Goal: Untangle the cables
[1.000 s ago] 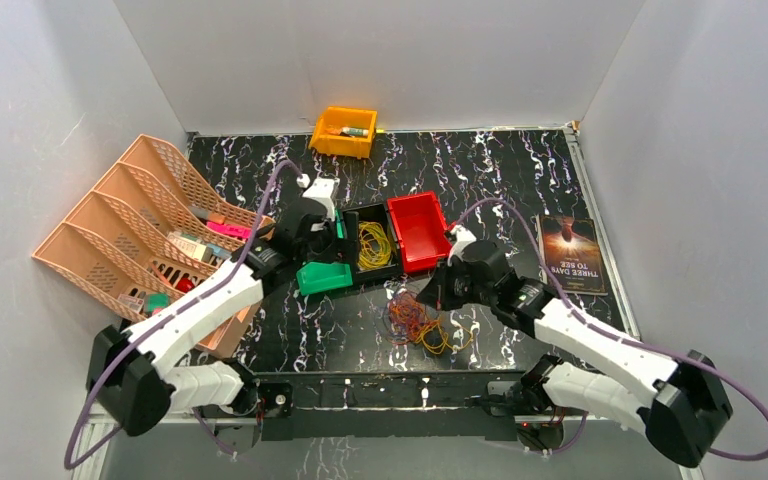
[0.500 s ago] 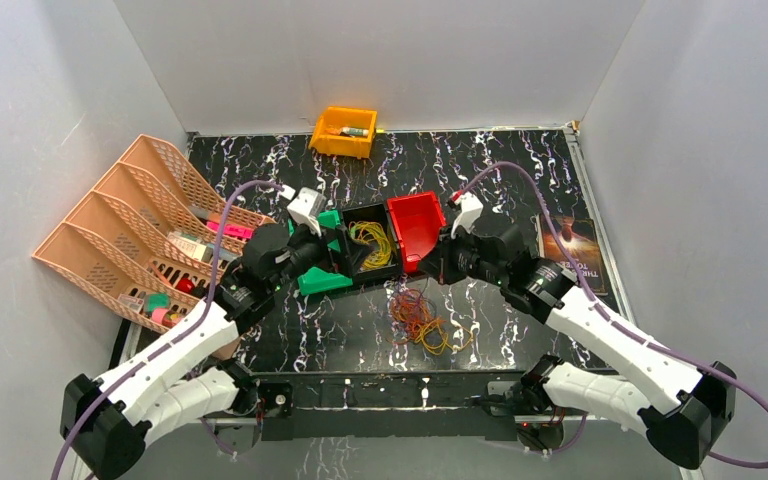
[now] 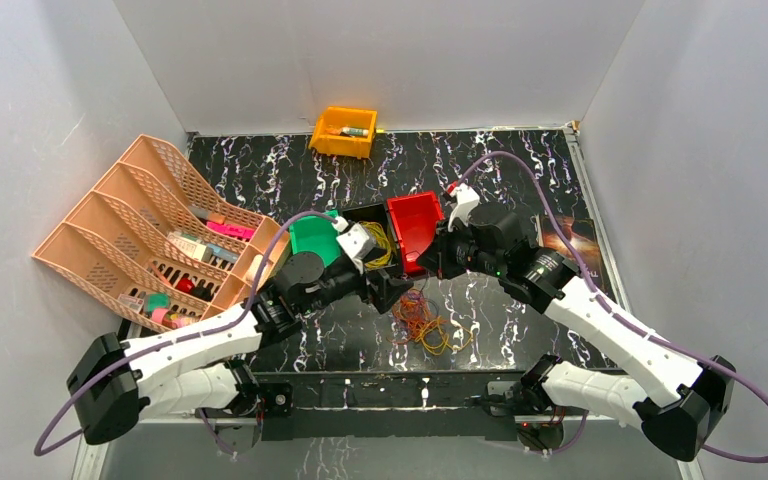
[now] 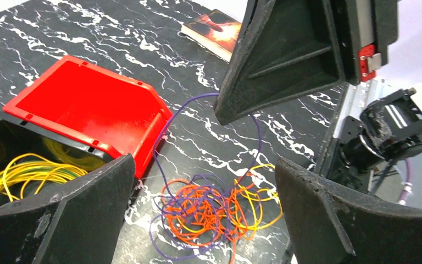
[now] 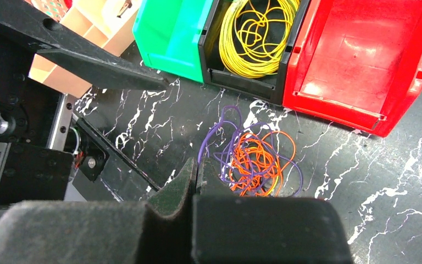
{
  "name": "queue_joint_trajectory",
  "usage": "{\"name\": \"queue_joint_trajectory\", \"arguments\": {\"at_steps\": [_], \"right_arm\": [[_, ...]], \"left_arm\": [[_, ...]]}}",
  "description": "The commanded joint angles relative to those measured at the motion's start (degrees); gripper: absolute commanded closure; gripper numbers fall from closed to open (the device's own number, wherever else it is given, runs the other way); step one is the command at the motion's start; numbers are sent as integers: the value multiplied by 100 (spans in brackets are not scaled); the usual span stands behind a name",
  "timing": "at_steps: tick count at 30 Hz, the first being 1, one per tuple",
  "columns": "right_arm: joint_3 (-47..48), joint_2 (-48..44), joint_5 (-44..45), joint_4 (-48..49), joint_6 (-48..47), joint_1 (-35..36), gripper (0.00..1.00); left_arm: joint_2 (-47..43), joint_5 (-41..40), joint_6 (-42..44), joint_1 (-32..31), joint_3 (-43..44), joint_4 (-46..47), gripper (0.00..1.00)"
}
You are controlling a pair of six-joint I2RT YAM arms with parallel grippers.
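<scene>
Purple cable [image 4: 258,137] pinched in right claw [image 5: 195,168]; left claw [image 4: 203,165] released; book [image 4: 211,27] title unreadable.

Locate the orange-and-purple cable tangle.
In the top view, the tangle lies on the table near its centre, just on the robot's side of the red bin.

Green bin [image 5: 170,33], black bin [image 5: 242,82] and red bin [image 5: 357,49] adjoin; peach rack [image 3: 140,230] stands apart.

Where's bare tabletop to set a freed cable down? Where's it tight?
Bare: far table between orange bin, red bin and book; narrower strip between orange bin and file rack. Tight: cable tangle just in front of red bin, right tool shut on its purple cable.
</scene>
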Motion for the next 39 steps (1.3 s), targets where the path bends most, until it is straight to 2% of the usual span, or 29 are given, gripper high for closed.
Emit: {"name": "queue_joint_trajectory", "arguments": {"at_steps": [1, 7, 16, 26, 29, 35, 39], "right_arm": [[285, -96, 84, 27, 69, 11, 100], [220, -65, -77, 187, 413, 7, 100], [156, -17, -495, 374, 635, 8, 100], [342, -109, -565, 328, 711, 13, 100], [422, -234, -437, 303, 751, 9, 100], [589, -567, 55, 225, 783, 8, 100], [595, -763, 506, 129, 857, 9, 100]], "left_arm": [[219, -608, 547, -289, -31, 1027, 2], [614, -1045, 1141, -602, 22, 1658, 2], [895, -952, 1592, -671, 223, 2018, 2], [1384, -948, 1307, -671, 127, 2202, 5], [1608, -950, 1180, -671, 112, 2303, 9], [1931, -1045, 804, -671, 4, 2477, 28], [2232, -1182, 422, -671, -91, 2673, 33]]}}
